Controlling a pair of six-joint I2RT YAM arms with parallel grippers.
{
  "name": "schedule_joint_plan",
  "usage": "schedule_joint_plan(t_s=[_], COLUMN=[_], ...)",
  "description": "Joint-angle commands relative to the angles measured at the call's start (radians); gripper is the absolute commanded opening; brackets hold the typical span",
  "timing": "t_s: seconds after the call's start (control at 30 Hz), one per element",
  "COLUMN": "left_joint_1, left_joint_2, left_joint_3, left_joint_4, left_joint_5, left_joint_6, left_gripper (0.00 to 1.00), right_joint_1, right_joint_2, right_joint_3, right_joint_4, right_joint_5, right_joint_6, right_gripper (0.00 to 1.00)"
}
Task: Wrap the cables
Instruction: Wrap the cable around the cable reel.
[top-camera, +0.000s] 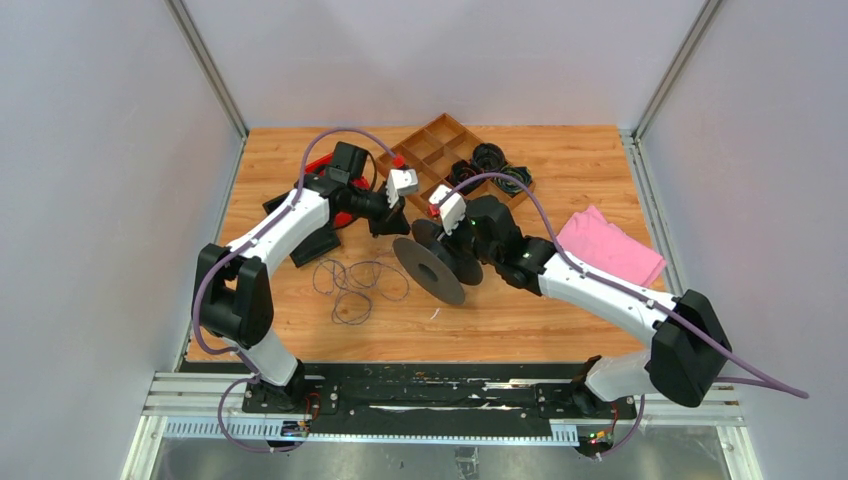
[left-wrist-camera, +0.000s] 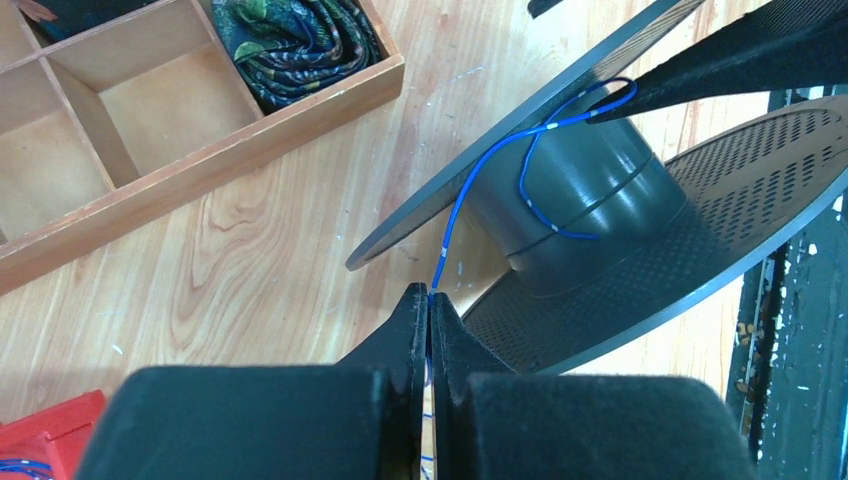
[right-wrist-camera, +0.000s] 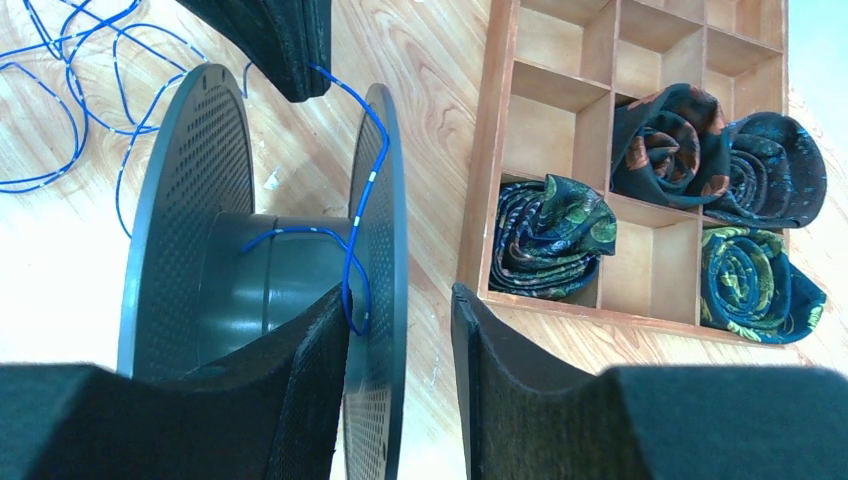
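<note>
So the left claw (left-wrist-camera: 430, 300) is clamped fully shut on the thin cable (left-wrist-camera: 462, 200), pinching it right at the fingertips. From there the cable climbs over the rim of the grey spool (left-wrist-camera: 580, 190), which is standing on its rims on the table (top-camera: 560, 160), and drops onto the core, where a bit of it sits loosely against the drum.

The right claw (right-wrist-camera: 400, 300) is partway open and isn't gripping anything as far as I can see. One finger is poking in between the two discs of the spool and the other is outside, so one disc stands between the fingers, with a sliver of table showing between that disc and the outer finger. The cable curls right up against the inner finger.

The rest of the cable is in loose loops (top-camera: 352, 290) on the wood, just left of the spool, near the left arm.

Behind the spool there's a wooden tray (right-wrist-camera: 490, 150) with compartments, a few holding rolled patterned cloths (right-wrist-camera: 550, 235). A pink cloth (top-camera: 610, 248) lies off to the right.
</note>
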Motion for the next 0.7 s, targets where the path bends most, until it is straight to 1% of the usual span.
schedule_joint_plan(t_s=[0.0, 0.3, 0.67], left_joint_1=[-0.006, -0.033, -0.050], left_joint_2=[-0.040, -0.051, -0.075], left_joint_3=[-0.005, -0.027, -0.093], left_joint_4=[0.034, 0.076, 0.150], left_joint_5=[-0.025, -0.090, -0.112], left_joint_6=[-0.015, -0.026, -0.041], left_gripper=[0.00, 0.00, 0.00], right_joint_1=[-0.015, -0.014, -0.017], right_joint_2=[-0.034, -0.034, -0.037], right_joint_3=[-0.008, -0.010, -0.013], right_joint_4=[0.013, -0.001, 0.003], right_joint_5=[0.041, 0.039, 0.036], right_joint_6=[0.031, 0.025, 0.036], right_gripper=[0.41, 0.42, 0.42])
